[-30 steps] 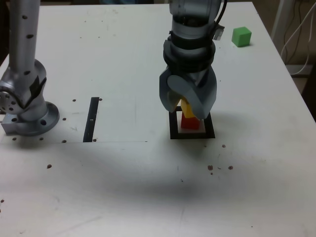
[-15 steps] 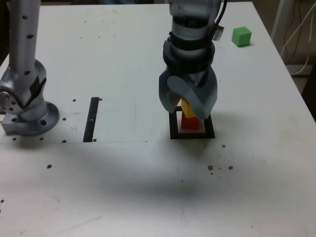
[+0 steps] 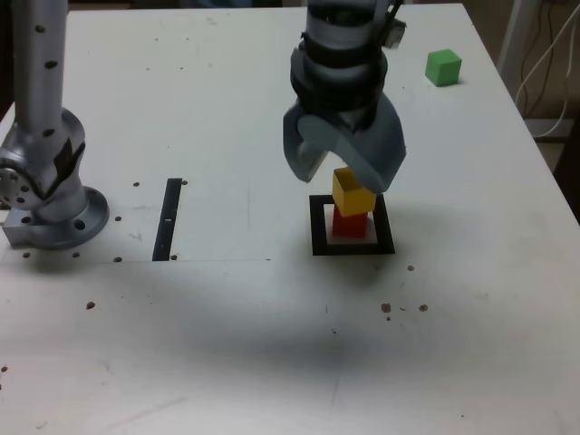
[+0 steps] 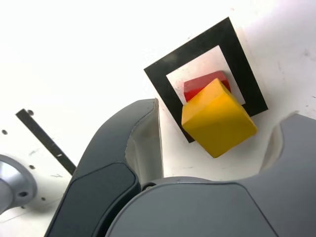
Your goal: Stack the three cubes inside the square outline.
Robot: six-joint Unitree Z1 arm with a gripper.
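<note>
Gripper (image 3: 344, 177): we see it over the stack with its jaws spread wide and nothing between them; in the wrist view a clear gap shows on each side of the yellow cube.
Yellow cube (image 3: 352, 191): we find it resting on the red cube, turned a little out of line with it, so that a corner overhangs.
Red cube (image 3: 350, 224): it sits on the pale centre of the square outline, mostly hidden under the yellow one in the wrist view.
Square outline (image 3: 317, 237): right of centre on the table in the exterior view, just under the gripper.
Green cube (image 3: 443, 67): at the far right of the table in the exterior view, well apart from the stack, not yet stacked.
Black strip (image 3: 169, 218): left of the outline in the exterior view, near the arm base (image 3: 54, 213); we judge it no part of the task.
Risk, departure: we judge that a fingertip could clip the yellow cube as the gripper moves off, since the jaws hang just beside its upper edges.
Risk, twisted seat: we judge the skewed top face a poorer platform for the third cube.
Risk, third placement: we expect that a hard or off-centre set-down of the green cube could topple both.
Risk, return path: we judge a low approach from the far right could sweep the stack.
</note>
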